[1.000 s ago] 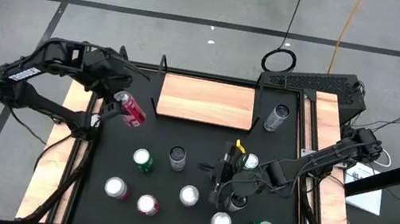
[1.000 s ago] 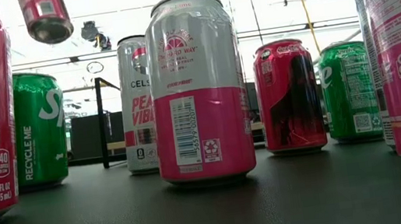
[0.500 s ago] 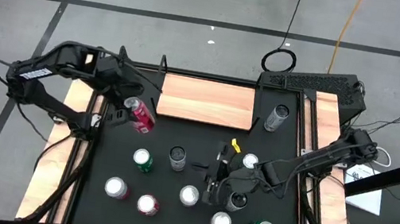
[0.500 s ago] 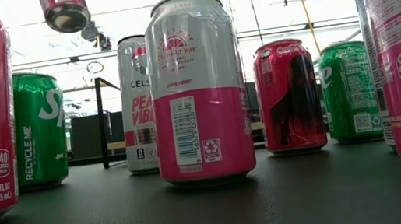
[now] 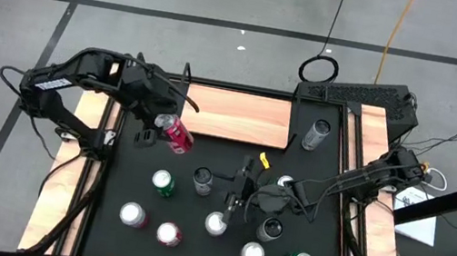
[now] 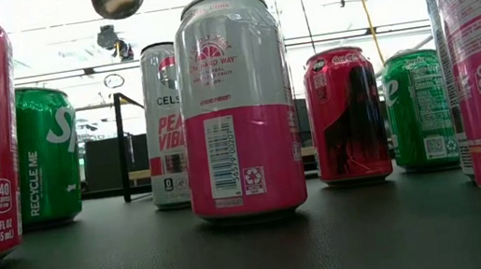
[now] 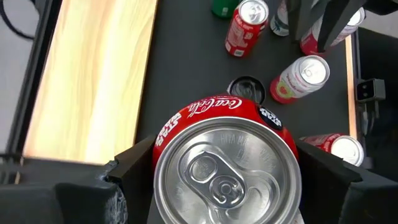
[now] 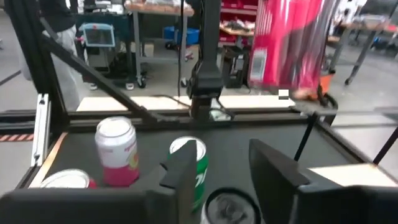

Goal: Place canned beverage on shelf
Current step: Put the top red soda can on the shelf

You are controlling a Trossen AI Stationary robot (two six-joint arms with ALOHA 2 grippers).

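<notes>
You are roughly midway: the shelf [image 5: 237, 116] carries nothing yet, and the red cola can [image 5: 176, 133] is lifted clear of the desk [image 5: 197, 210], held in the air just off the shelf's near left corner, so what is left is to carry it over the board, stand it up and let go. Your left gripper [image 5: 161, 123] has its jaws closed on the can's sides (the left wrist view shows a dark finger pressed on either side of the body, silver lid and pull tab facing the camera). The can looks whole and undented, red with white script, and it hangs tilted rather than upright. Your right gripper [image 5: 236, 195] hovers above the standing cans near the middle of the mat, jaws part open with nothing between them, a green can [image 8: 194, 163] just ahead of the fingers. A tall silver can [image 5: 316, 134] stands on the mat beside the shelf's right end.
</notes>
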